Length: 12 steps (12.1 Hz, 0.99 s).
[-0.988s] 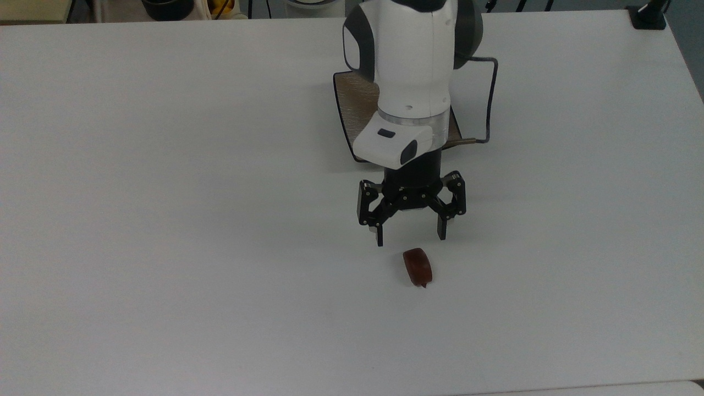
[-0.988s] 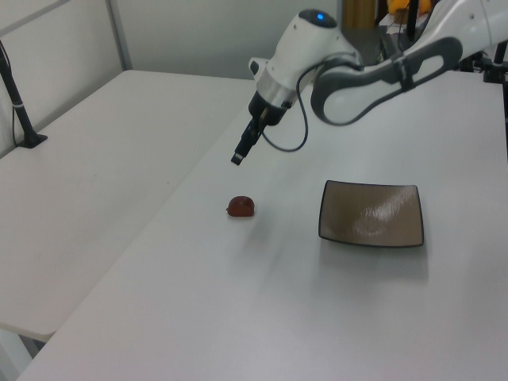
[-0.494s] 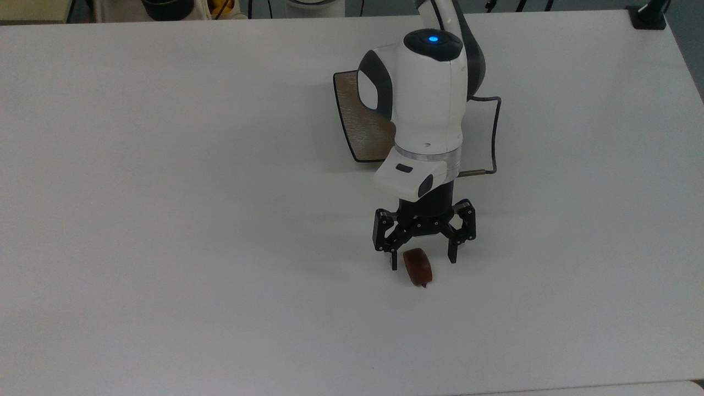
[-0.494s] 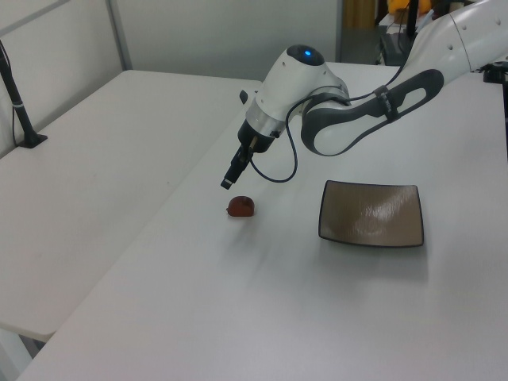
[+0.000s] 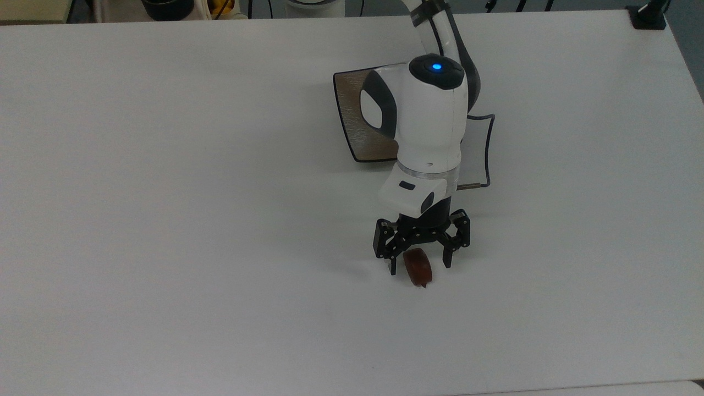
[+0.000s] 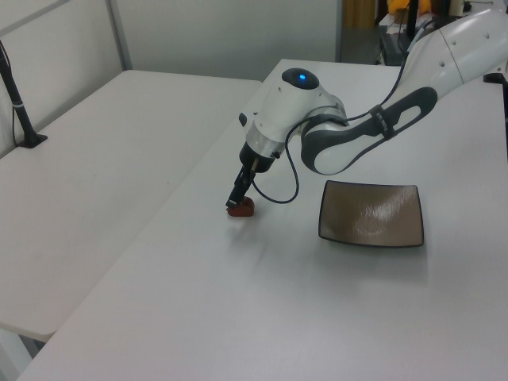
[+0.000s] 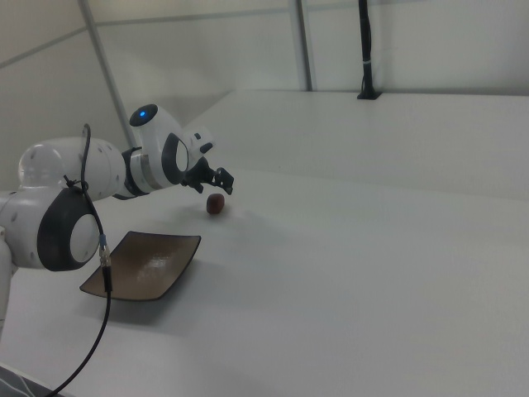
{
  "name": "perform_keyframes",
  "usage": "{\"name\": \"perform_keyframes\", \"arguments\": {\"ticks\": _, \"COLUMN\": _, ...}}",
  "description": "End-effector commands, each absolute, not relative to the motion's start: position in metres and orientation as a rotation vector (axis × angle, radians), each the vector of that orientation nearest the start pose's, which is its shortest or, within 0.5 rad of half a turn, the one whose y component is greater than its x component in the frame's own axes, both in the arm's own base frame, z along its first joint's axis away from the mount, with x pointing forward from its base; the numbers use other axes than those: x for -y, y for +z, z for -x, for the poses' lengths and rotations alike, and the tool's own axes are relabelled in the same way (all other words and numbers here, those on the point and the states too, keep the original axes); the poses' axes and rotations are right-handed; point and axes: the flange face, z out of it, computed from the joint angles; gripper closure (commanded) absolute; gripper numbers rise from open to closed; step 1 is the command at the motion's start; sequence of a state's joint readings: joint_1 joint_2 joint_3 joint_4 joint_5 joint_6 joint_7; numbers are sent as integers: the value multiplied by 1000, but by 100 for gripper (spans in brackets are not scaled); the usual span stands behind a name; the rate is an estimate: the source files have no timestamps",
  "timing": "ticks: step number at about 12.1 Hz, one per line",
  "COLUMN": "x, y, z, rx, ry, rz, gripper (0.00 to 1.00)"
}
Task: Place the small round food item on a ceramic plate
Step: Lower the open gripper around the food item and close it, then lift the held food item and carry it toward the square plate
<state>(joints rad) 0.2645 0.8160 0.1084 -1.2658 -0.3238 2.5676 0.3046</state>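
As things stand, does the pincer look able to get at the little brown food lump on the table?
Probably yes. The pincer is open and low over the table, with a finger on either side of the food lump. Nothing stands near the lump; the plate lies well apart.

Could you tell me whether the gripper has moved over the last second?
Yes. The gripper has moved toward the top view's bottom, its open fingers now straddling the food item.
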Motion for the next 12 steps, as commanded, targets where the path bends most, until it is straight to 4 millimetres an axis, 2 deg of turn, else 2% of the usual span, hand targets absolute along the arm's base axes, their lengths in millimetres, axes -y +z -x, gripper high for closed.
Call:
{"name": "perform_keyframes", "arguments": {"ticks": 1, "x": -278, "y": 310, "z": -738, "rx": 337, "ry": -805, "rz": 3030, "gripper": 88}}
{"name": "perform_keyframes", "arguments": {"ticks": 2, "x": -279, "y": 308, "z": -738, "rx": 320, "ry": -797, "rz": 3033, "gripper": 83}}
{"name": "perform_keyframes", "arguments": {"ticks": 3, "x": -280, "y": 303, "z": -735, "rx": 327, "ry": -779, "rz": 3039, "gripper": 82}}
{"name": "perform_keyframes", "arguments": {"ticks": 5, "x": -279, "y": 298, "z": -733, "rx": 343, "ry": -772, "rz": 3051, "gripper": 90}}
{"name": "perform_keyframes", "arguments": {"ticks": 7, "x": -279, "y": 302, "z": -734, "rx": 335, "ry": -778, "rz": 3049, "gripper": 91}}
{"name": "perform_keyframes", "arguments": {"ticks": 9, "x": -274, "y": 330, "z": -734, "rx": 303, "ry": -808, "rz": 3034, "gripper": 89}}
{"name": "perform_keyframes", "arguments": {"ticks": 10, "x": -272, "y": 341, "z": -727, "rx": 300, "ry": -755, "rz": 3066, "gripper": 88}}
{"name": "perform_keyframes", "arguments": {"ticks": 12, "x": -276, "y": 380, "z": -707, "rx": 285, "ry": -700, "rz": 3066, "gripper": 87}}
